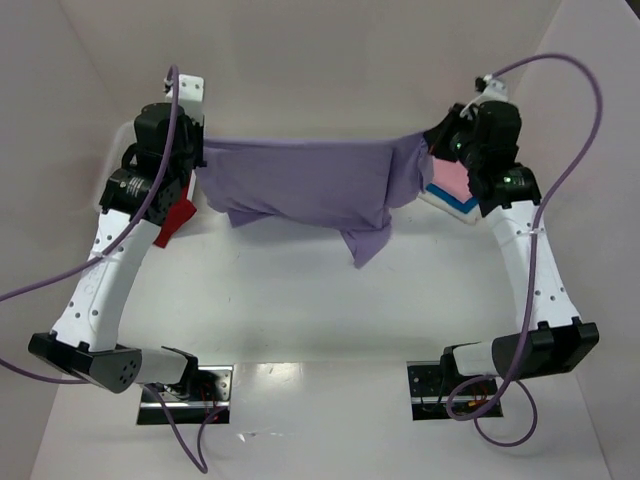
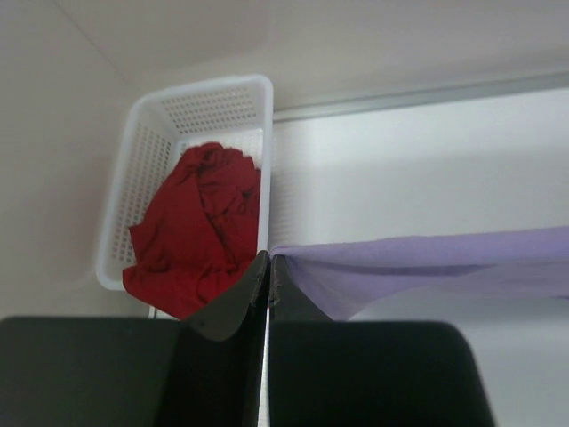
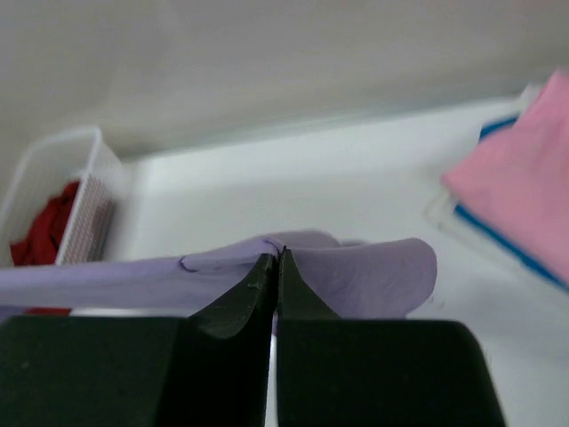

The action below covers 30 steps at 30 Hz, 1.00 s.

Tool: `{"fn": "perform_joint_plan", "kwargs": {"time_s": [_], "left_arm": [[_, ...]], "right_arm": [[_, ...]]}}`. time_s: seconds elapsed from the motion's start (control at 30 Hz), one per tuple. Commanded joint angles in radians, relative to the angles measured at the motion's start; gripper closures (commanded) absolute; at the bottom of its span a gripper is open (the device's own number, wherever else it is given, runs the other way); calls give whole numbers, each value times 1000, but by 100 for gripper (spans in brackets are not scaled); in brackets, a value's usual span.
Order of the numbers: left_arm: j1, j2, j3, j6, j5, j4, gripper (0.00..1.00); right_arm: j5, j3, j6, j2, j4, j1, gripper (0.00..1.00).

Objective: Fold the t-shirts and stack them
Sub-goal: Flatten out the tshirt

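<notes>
Slip risk: lavender t-shirt [image 1: 300,180] hangs taut above tabletop [image 1: 300,320] between left tool [image 2: 268,258] and right tool [image 3: 277,256], both clenched on thin edge pinches. Uneven pull could free one corner, dropping it bunched.

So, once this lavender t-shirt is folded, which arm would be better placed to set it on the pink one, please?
Probably the right: the right hand, shut on the lavender t-shirt, is just beside the pink t-shirt; the left hand grips the other end over by the white basket.
</notes>
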Motion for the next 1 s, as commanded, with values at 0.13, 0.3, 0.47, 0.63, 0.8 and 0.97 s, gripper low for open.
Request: {"fn": "perform_joint_plan", "kwargs": {"time_s": [0.13, 0.3, 0.47, 0.63, 0.8, 0.97], "left_arm": [[11, -10, -43, -29, -7, 10, 100], [11, -1, -32, -29, 14, -1, 100], [11, 34, -95, -53, 33, -33, 100], [2, 35, -124, -53, 42, -24, 100], [2, 44, -125, -53, 42, -24, 100], [2, 44, -125, -53, 42, -24, 100]], "right_arm": [[-63, -228, 62, -75, 133, 49, 100], [-169, -237, 72, -54, 136, 49, 100], [-369, -357, 131, -35, 231, 153, 100], [-334, -461, 207, -35, 291, 334, 100], [-256, -544, 209, -26, 265, 357, 71], [-32, -532, 188, -75, 157, 357, 21]]}}
